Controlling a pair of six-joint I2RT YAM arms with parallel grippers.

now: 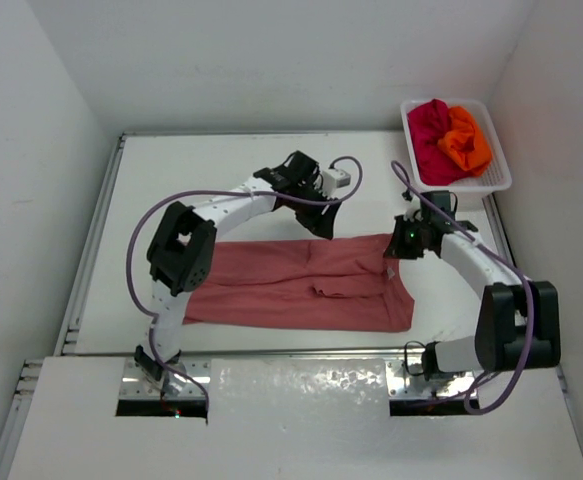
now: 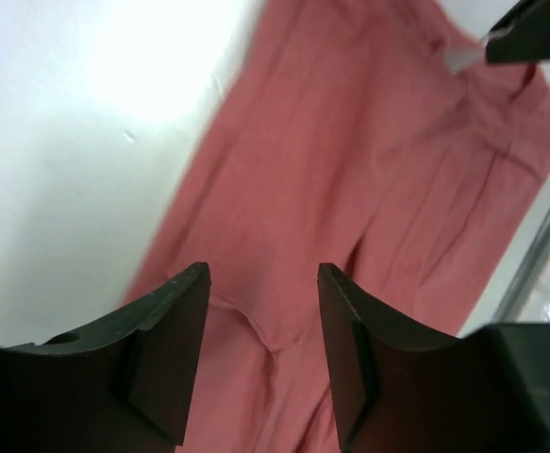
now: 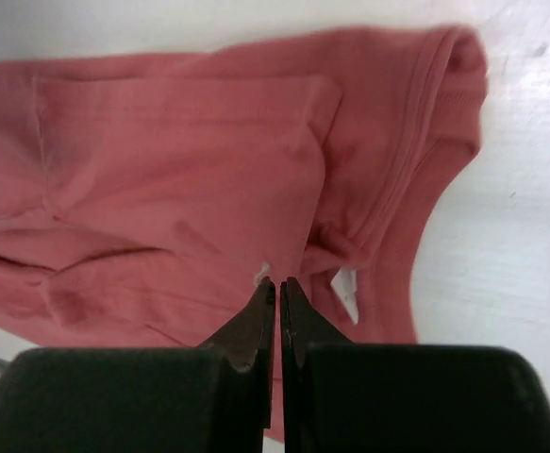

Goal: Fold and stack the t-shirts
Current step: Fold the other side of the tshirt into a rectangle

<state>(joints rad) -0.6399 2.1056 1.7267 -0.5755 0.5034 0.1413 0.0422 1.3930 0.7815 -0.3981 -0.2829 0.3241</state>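
The white surface [image 1: 171, 180] carries a dusty pink t-shirt [image 1: 301, 285], which lies flat and partly folded into a long band across the middle, running from near the left arm [image 1: 181, 255] over to the right side. Its cloth shows soft creases and a folded-over flap near the centre.

The left arm bends up and over the shirt, and the left fingers [image 1: 321, 226] point down at the shirt's far edge, about midway along it. In the left wrist view the left fingers [image 2: 194, 293] stand apart, released, with the pink t-shirt [image 2: 350, 189] showing in the gap and nothing caught between them; bare surface [image 2: 67, 142] lies to one side.

Further right, the right fingers [image 1: 396, 250] sit at the shirt's far right corner, by the neckline. In the right wrist view the right fingers [image 3: 277, 294] are clenched tight together, tips down at the pink t-shirt [image 3: 180, 170] just beside the collar seam and a small white label [image 3: 346, 293]. Whether any cloth is pinched between them I cannot tell.

At the far right corner of the surface stands a white mesh basket [image 1: 461, 187], well apart from the pink shirt. Inside it a crimson t-shirt [image 1: 429, 135] lies bunched on the left and an orange t-shirt [image 1: 468, 140] on the right, touching each other.
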